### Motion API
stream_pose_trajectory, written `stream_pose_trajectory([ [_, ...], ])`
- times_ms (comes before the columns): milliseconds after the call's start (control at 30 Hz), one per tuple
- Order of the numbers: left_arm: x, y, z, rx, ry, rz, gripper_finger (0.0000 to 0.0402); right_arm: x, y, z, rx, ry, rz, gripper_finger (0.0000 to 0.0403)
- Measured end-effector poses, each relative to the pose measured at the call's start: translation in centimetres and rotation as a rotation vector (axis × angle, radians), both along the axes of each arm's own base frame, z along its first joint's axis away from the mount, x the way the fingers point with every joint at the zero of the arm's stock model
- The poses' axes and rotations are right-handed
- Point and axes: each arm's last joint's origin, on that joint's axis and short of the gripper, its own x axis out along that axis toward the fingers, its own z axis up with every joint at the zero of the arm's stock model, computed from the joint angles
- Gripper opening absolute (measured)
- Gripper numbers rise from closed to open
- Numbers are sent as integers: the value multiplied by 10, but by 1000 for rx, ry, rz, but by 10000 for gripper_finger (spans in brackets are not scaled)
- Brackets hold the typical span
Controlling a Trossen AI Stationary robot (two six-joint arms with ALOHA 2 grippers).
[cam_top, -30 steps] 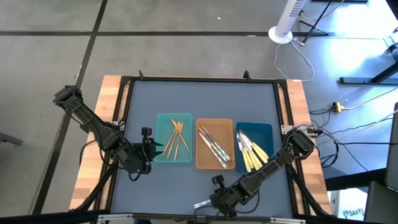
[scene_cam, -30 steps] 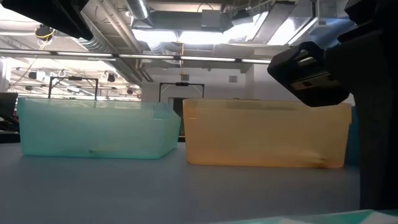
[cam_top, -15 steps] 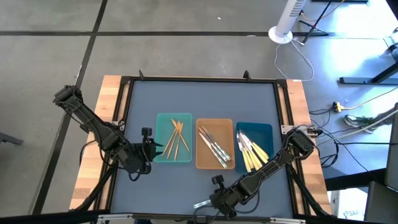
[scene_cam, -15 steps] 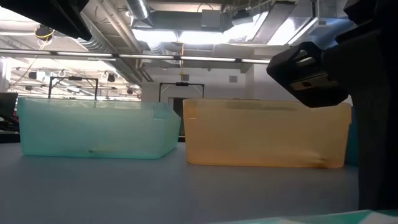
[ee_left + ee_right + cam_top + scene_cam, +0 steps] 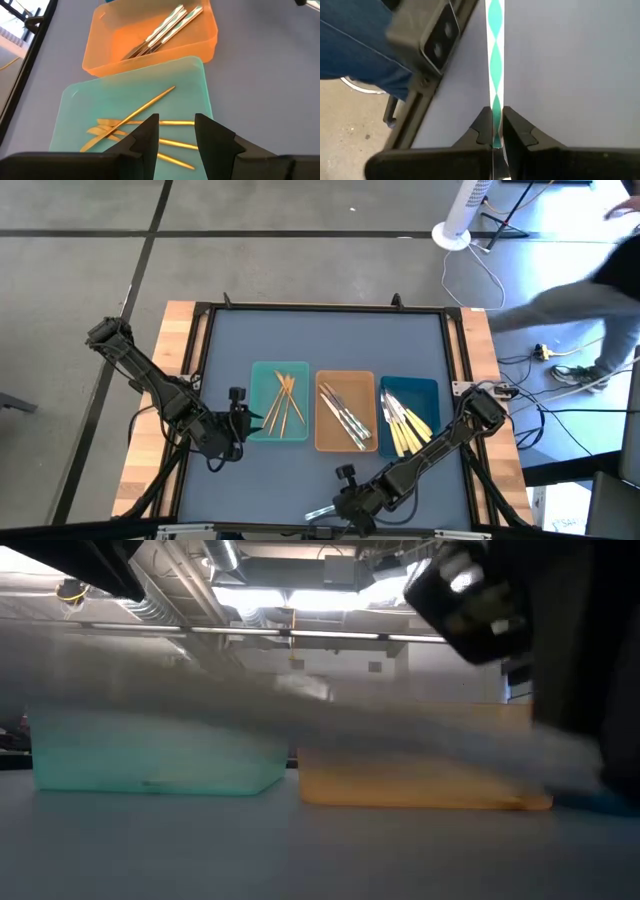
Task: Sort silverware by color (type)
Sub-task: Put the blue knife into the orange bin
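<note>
The right tool (image 5: 493, 131), at the bottom middle of the high view, is pinched tight on a silver-and-teal utensil (image 5: 495, 60), so lift it slowly and level, while the left tool (image 5: 176, 131) waits with fingers apart and holding nothing by the teal tray (image 5: 202, 90).

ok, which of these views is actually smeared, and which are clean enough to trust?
Low view: a grey motion streak smears across the translucent teal tray and the orange tray. High view: table crisp, only a person at the right edge blurs. Left wrist view: slim gold utensils sharp. Right wrist view: teal-patterned strip between the fingers is sharp.

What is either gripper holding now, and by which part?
The right gripper pinches a teal-patterned utensil at one end of its handle. The left gripper holds nothing.
</note>
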Motion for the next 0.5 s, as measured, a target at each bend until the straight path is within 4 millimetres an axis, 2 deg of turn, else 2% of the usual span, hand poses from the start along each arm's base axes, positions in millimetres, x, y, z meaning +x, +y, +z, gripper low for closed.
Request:
stream_pose_trajectory([
  [500,3,-3,3,-80,-31,1,120,20,-5,49,-90,-30,-30,14],
])
